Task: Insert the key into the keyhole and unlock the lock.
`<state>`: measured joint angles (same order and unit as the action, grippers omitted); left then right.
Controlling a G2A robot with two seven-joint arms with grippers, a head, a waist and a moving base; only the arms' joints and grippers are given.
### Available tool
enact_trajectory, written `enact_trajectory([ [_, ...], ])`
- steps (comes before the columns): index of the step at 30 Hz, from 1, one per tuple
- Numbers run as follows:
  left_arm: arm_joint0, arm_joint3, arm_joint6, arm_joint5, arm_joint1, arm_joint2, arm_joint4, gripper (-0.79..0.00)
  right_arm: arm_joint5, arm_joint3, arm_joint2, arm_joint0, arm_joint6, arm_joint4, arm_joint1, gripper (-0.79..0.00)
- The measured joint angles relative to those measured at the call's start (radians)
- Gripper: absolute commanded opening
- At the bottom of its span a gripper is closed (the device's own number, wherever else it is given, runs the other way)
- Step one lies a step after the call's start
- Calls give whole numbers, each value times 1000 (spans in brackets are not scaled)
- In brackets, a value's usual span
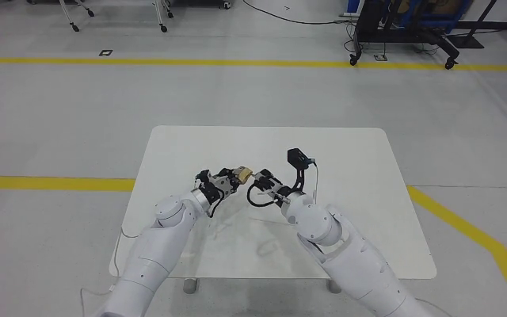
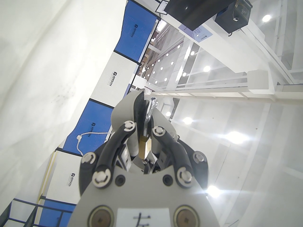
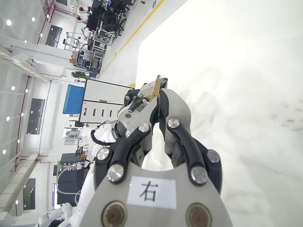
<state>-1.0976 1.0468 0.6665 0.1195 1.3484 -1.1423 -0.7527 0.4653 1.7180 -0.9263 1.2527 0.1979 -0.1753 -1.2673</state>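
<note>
Over the middle of the table (image 1: pixel 356 174), the lock (image 1: pixel 245 172) sits between my left gripper's (image 1: pixel 234 176) fingers, and my right gripper (image 1: pixel 260 179) is just to its right.

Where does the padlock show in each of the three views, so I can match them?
Top view: the padlock sits where the two arms meet.
Left wrist view: brass body clamped in the left gripper, shackle pointing away.
Right wrist view: just past the right gripper, held in the other gripper.
Shared landmark: the white table.
</note>
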Motion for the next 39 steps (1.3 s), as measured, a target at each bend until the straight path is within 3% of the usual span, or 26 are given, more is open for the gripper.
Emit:
enact_trajectory([
  [39,0,-7,-20,22,2,-4,11,-785,67,17,19,6,26,-114,-35,-785],
])
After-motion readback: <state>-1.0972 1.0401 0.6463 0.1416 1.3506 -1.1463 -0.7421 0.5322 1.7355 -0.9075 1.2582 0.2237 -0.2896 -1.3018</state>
